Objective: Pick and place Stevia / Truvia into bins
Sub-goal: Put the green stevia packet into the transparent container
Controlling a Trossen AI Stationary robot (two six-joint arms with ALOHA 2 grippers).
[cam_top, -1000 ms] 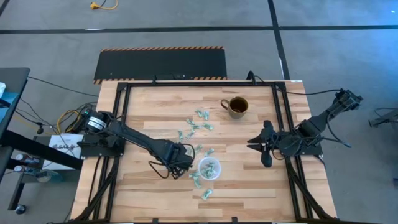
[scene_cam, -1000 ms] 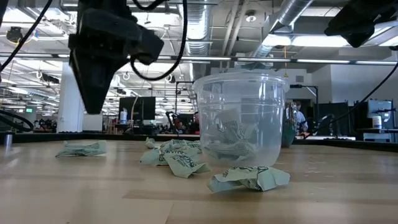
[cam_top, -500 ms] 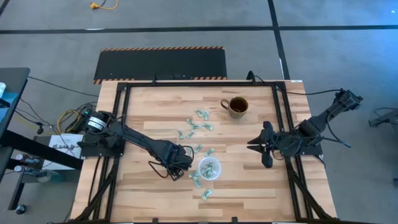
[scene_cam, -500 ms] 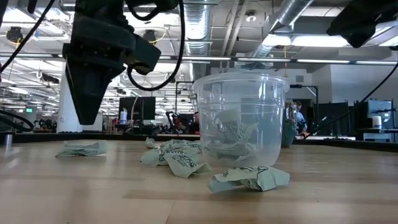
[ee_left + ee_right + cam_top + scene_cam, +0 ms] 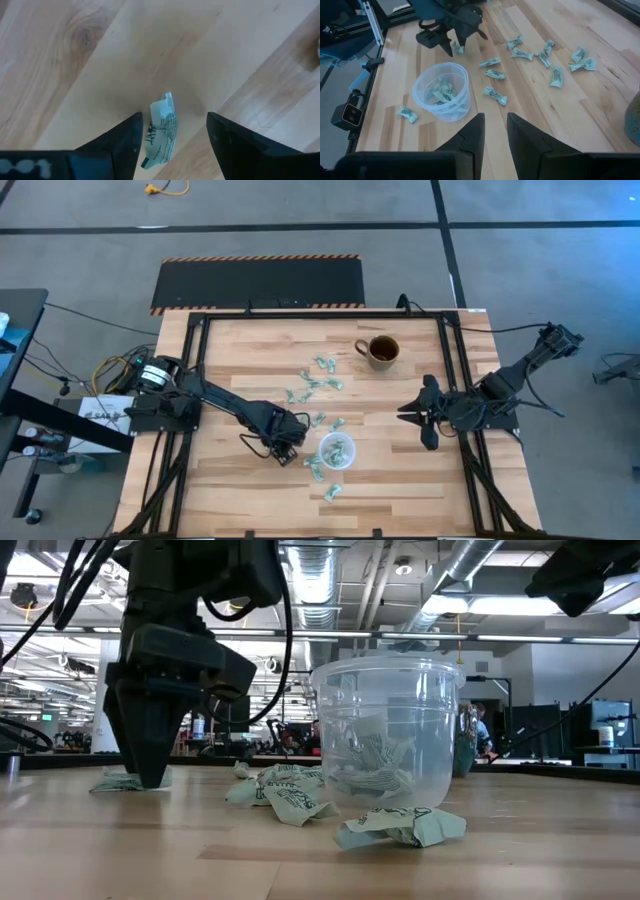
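Pale green and white sachets lie scattered on the wooden table [image 5: 250, 360], most in a loose group [image 5: 318, 385] beyond the clear cup [image 5: 336, 450]. The cup [image 5: 388, 735] stands upright with several sachets inside. Just left of it, my left gripper [image 5: 173, 120] is open and points down, low over the table. Its fingers stand on either side of one crumpled sachet [image 5: 161, 131] lying flat. The low view shows its fingertips [image 5: 150, 778] down at that sachet [image 5: 118, 781]. My right gripper [image 5: 424, 418] waits, open, over the table's right side.
A brown mug [image 5: 381, 350] with dark contents stands toward the far right. Two sachets [image 5: 318, 470] [image 5: 331, 493] lie on the cup's near side and one [image 5: 400, 826] rests right at its base. Black frame rails [image 5: 196, 380] run along the table's edges.
My left gripper has come straight down from above the table to the sachet left of the cup, ending with its fingertips at table height around it. The cup and sachets have stayed where they were.
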